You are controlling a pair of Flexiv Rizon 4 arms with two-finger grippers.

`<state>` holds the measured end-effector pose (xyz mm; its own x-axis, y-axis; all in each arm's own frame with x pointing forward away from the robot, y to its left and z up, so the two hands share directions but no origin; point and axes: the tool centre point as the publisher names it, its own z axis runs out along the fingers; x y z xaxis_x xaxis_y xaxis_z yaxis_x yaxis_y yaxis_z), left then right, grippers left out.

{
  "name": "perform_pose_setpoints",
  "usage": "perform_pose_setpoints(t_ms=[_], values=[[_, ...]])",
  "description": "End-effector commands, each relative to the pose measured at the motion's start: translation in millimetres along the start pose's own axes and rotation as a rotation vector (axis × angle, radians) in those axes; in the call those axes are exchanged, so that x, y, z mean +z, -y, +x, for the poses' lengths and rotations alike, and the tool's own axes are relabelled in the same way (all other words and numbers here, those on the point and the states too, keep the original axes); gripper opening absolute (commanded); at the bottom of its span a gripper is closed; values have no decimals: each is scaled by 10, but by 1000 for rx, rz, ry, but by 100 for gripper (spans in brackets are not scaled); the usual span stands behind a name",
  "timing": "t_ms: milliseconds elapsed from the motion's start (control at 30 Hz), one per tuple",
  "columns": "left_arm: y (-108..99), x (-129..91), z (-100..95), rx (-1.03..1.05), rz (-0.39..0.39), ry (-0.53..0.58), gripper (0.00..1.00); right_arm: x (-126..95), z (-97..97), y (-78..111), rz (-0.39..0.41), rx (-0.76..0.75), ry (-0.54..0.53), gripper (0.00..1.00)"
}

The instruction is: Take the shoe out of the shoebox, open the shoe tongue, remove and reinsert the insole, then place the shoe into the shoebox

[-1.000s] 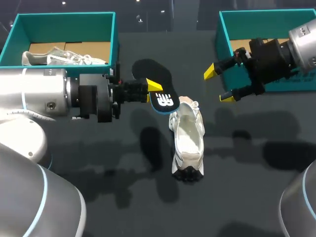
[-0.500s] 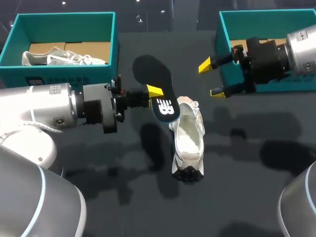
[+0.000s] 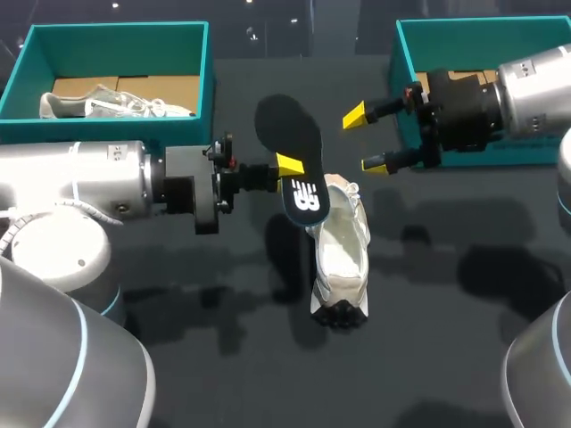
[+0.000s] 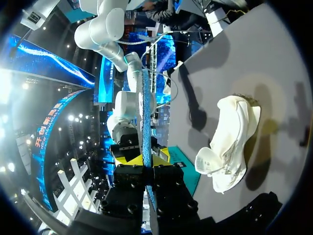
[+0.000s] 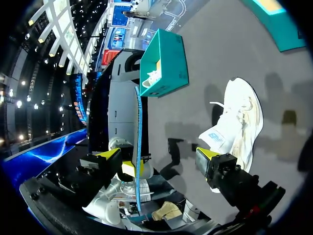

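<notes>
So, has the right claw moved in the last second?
Yes: the right claw has slid left, farther out from the right shoebox and nearer the insole.

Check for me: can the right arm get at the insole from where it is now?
Probably yes. The right arm has its jaws open beside the insole, with only open air between them. The left arm has its jaws clamped on the insole's other edge above the shoe, leaving this side free.
</notes>
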<state>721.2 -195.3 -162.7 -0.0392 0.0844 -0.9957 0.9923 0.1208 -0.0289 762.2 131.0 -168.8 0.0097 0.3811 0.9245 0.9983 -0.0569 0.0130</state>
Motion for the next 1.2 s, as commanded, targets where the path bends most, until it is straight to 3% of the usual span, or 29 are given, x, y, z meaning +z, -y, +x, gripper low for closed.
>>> perform_pose_setpoints(t_ms=[33,233,333,367,567,700,1200], values=[[-93,104,25,6,9,-7,0,100,5,-29,1,1,-13,100],[-174,208,68,6,17,-20,0,188,54,-3,14,-18,-39,92],[-201,250,76,24,15,-23,0,210,68,18,17,-20,-62,70],[-209,263,74,38,15,-23,0,215,72,25,17,-20,-74,67],[-252,354,77,60,17,-23,0,269,88,48,22,5,-116,60],[-271,391,86,67,21,-22,0,291,106,49,25,16,-134,50],[-236,498,81,82,38,-16,0,286,124,93,29,32,-162,49]])
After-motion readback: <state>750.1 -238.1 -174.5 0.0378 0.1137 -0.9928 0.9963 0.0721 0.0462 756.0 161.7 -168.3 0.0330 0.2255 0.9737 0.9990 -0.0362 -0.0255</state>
